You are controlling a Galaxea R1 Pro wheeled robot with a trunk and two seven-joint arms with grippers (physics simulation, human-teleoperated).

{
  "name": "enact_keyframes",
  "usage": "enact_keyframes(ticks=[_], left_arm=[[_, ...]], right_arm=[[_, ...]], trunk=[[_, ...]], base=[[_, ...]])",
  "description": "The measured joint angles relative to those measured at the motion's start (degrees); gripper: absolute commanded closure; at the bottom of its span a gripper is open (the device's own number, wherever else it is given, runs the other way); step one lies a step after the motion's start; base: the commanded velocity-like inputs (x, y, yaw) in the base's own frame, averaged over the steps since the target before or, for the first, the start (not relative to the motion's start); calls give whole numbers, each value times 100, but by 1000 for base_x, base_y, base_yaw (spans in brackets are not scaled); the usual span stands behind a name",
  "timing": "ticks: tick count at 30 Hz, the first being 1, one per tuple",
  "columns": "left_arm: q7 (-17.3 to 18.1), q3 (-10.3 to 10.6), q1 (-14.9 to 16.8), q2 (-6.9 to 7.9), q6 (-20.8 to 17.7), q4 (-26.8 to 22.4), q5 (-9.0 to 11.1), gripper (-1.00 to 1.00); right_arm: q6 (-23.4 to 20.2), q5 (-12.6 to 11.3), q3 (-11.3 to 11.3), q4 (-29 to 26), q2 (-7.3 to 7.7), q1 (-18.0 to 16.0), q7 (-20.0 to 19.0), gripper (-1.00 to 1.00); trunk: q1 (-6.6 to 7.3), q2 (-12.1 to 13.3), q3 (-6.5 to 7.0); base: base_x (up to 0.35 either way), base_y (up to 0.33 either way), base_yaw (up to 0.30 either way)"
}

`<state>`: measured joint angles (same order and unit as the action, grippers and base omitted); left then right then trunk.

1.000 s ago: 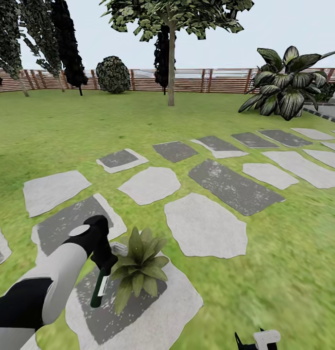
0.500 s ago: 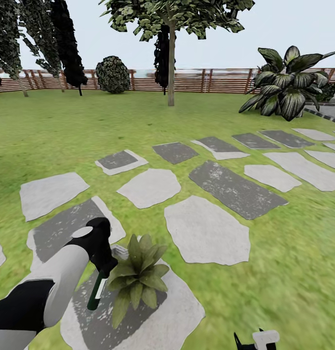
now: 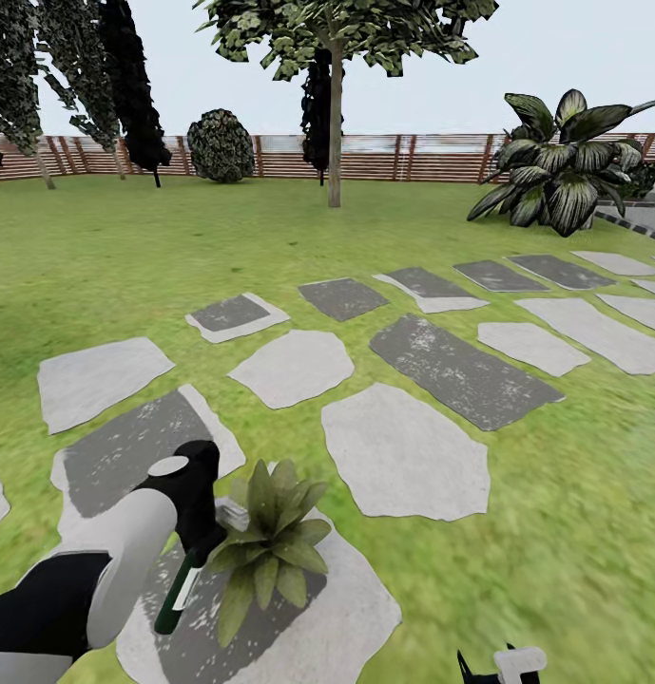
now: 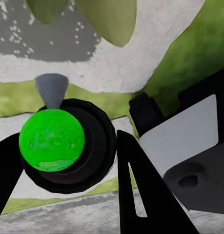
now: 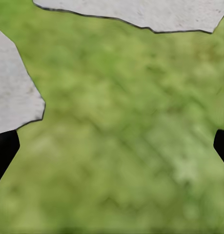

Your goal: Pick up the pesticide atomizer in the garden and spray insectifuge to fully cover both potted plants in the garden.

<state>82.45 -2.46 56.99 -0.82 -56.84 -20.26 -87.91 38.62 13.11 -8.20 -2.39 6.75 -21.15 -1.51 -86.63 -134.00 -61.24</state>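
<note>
1. While our head camera looks out over the garden, we see the lawn (image 3: 517,532) running back to a brown slatted fence (image 3: 432,157), with a tree (image 3: 335,114) before it and a big dark-leaved plant (image 3: 555,161) at the far right.
2. Grey stepping slabs (image 3: 403,451) lie scattered across the grass, some pale, some dark and mottled.
3. Our left arm (image 3: 108,560) reaches in from the lower left, white and black, over the nearest slab (image 3: 337,608).
4. On that slab stands one potted plant (image 3: 268,541), a rosette of broad pointed leaves; its pot is hidden beneath them.
5. Our left gripper (image 3: 205,532) has its fingers closed round the pesticide atomizer (image 3: 175,589), which hangs tilted, just beside the plant's leaves; the white piece by them is part of the gripper.
6. From the left wrist, we look down on the atomizer's bright green end (image 4: 51,140) between the dark fingers (image 4: 136,195).
7. Our right gripper (image 5: 112,146) hangs above grass, fingers spread wide apart, holding nothing.
</note>
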Motion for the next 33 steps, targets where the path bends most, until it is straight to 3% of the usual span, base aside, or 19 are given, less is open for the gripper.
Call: enact_keyframes(ticks=[7, 12, 19, 26, 33], left_arm=[[5, -7, 27, 91, -12, -35, -9, 100], [9, -10, 89, 29, -22, -59, -7, 100], [11, -25, 98, -3, -13, -77, -29, 100], [1, 7, 51, -38, -4, -47, -35, 100], [-44, 5, -176, 181, 8, -8, -40, 100]], right_arm=[[2, 1, 0, 6, 1, 0, -8, -100], [2, 1, 0, 7, 1, -1, -8, -100], [5, 0, -1, 8, 0, -3, -8, -100], [5, 0, 0, 1, 1, -3, 0, -100], [3, 0, 0, 6, 1, 0, 0, -100]], trunk=[[2, 0, 0], [1, 0, 0], [0, 0, 0], [0, 0, 0], [0, 0, 0]], base=[[98, 12, 0], [207, 40, 3], [14, 2, 211], [0, 0, 35], [0, 0, 0]])
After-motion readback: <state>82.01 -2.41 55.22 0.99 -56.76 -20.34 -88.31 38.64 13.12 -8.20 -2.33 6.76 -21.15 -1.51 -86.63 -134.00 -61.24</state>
